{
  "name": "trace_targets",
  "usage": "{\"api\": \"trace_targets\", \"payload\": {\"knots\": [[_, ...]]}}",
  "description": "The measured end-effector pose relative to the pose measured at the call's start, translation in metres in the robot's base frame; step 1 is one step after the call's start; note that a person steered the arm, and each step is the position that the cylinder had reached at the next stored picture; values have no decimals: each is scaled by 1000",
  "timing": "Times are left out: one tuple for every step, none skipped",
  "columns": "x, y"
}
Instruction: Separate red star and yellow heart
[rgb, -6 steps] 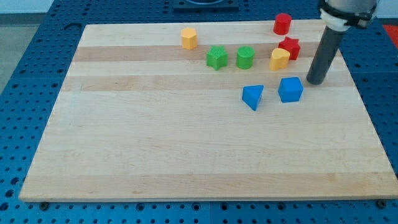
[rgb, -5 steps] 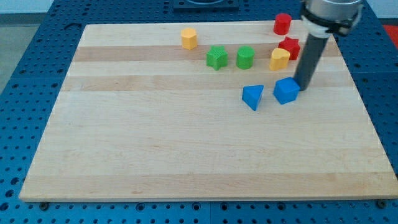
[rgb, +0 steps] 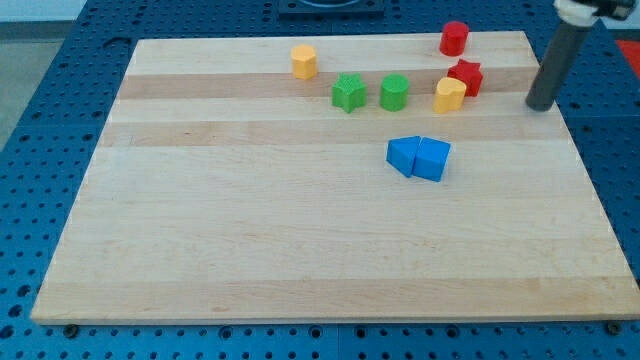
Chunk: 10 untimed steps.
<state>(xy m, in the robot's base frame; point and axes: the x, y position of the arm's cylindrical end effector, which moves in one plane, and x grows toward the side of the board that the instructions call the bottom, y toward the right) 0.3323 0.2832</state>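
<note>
The red star (rgb: 466, 76) lies near the board's upper right. The yellow heart (rgb: 449, 95) touches its lower left side. My tip (rgb: 539, 105) is at the view's right of both, about a block and a half's width from the red star, near the board's right edge. It touches no block.
A red cylinder (rgb: 454, 38) stands above the star near the top edge. A green star (rgb: 348, 92) and a green cylinder (rgb: 394, 92) lie left of the heart. A yellow hexagonal block (rgb: 304, 61) is further up and left. Two blue blocks (rgb: 404, 155) (rgb: 433, 159) touch below them.
My tip swept left into the right blue block and pushed it against the other blue block, then pulled back up and right. The red star and yellow heart have not moved.
</note>
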Motion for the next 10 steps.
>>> {"api": "trace_targets", "payload": {"knots": [[-17,4],[-17,-20],[-17,-60],[-17,-95],[-17,-109],[-18,-114],[-18,-140],[-18,-170],[-18,-197],[-18,-227]]}}
